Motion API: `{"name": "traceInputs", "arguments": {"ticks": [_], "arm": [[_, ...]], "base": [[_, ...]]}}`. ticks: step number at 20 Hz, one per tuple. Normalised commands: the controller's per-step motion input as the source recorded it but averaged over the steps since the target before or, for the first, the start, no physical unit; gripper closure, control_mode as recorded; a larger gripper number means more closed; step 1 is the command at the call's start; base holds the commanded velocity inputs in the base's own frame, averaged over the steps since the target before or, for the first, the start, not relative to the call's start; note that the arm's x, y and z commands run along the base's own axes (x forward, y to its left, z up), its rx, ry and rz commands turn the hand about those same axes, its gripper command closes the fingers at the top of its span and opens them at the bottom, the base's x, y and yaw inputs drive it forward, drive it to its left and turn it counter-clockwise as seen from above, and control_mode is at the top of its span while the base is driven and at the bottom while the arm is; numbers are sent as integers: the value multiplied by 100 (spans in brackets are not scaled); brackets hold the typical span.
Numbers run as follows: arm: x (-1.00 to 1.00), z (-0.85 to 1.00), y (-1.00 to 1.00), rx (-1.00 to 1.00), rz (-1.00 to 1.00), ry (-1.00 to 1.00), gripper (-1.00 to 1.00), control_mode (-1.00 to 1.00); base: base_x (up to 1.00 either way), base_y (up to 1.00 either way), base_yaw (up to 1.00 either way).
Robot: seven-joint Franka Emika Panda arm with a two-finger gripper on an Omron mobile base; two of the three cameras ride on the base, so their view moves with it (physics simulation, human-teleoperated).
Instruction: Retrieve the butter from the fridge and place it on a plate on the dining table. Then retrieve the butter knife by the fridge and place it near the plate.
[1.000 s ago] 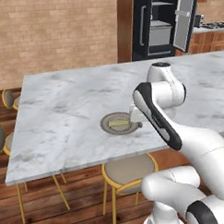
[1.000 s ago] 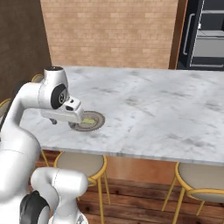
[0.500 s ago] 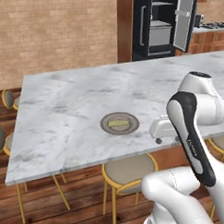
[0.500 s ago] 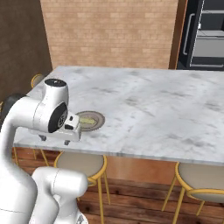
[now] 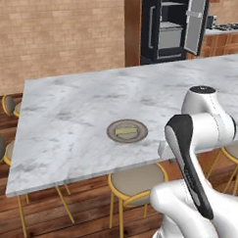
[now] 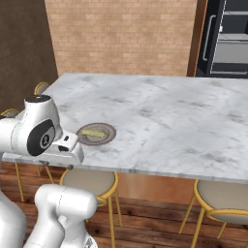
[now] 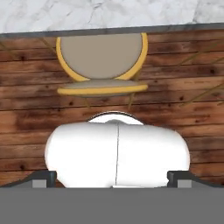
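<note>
The butter [image 5: 126, 131] is a small pale yellow stick with square ends, lying flat in the middle of the plate [image 5: 115, 136]. Its long axis runs parallel to the near long edge of the surface [image 5: 81, 100], and it lies level, not tilted. The plate is a round, shallow, grey-brown dish with ringed grooves around its rim, sitting on the surface close to that near edge. The surface is a large rectangular slab of white-grey veined marble, smooth and thin-edged.

Beyond the far side of the plate, the fridge [image 5: 174, 25] stands tall and black against a brick wall, one door swung open on grey shelves. A round stool [image 5: 136, 182] with a beige seat and gold legs stands tucked under the near edge, just in front of the plate, on a dark wooden plank floor.

The hand [image 7: 112, 180] hangs off the near edge beside the plate, pointing down at the floor, its fingers [image 7: 43, 178] spread wide and holding nothing.
</note>
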Motion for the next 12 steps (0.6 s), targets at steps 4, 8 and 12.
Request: {"name": "traceInputs", "arguments": {"ticks": [4, 8, 12], "arm": [[36, 2, -11, -14, -19, 29, -100, -100], [25, 1, -27, -7, -13, 19, -100, -100], [0, -3, -16, 0, -5, 5, -100, -100]], "base": [[0, 0, 0], [0, 0, 0], [0, 0, 0]]}}
